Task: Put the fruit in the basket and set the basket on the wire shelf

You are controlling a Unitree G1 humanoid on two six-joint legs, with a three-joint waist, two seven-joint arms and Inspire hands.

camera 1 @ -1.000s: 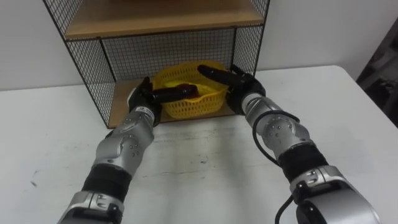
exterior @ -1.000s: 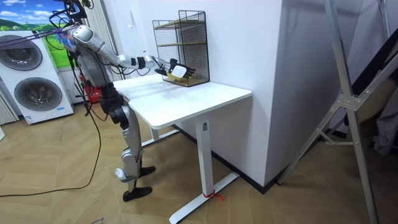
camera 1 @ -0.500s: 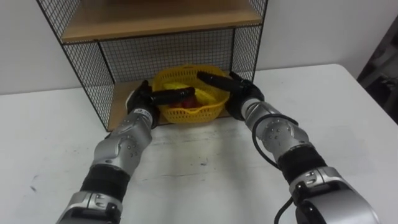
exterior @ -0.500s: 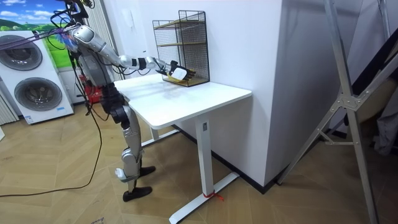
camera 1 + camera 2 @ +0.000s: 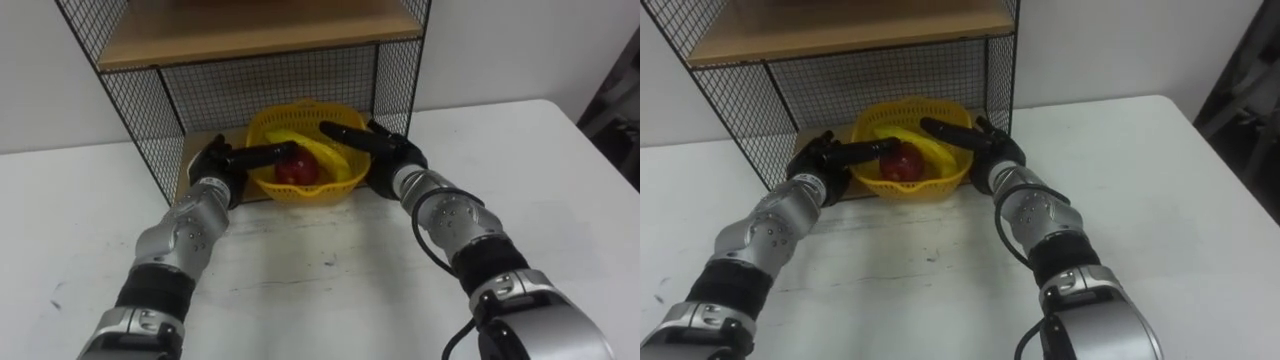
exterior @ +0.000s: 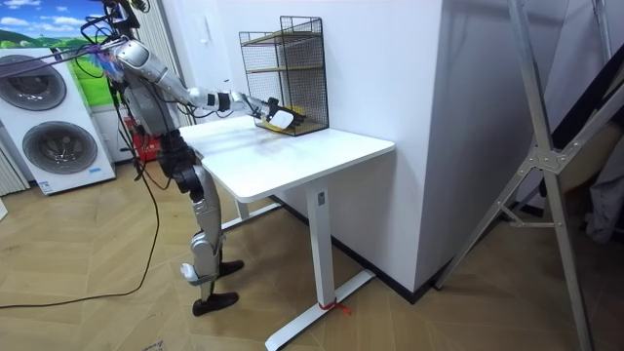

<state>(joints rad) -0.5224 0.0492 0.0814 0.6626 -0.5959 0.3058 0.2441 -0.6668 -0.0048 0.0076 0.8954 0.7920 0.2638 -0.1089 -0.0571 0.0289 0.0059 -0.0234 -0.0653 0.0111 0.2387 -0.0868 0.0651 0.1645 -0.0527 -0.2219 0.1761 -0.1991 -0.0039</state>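
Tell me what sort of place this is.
Probably a home laundry or utility room, perhaps a mock-up: two washing machines against the wall, a white table on a wood floor, and a wire shelf on the table.

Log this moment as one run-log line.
basket: apple, banana inside, at wire shelf lower tier front | left hand: open, over rim | right hand: open, over rim

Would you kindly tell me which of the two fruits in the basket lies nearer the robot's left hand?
The red apple, round and beside the left hand; the yellow banana lies toward the right hand.
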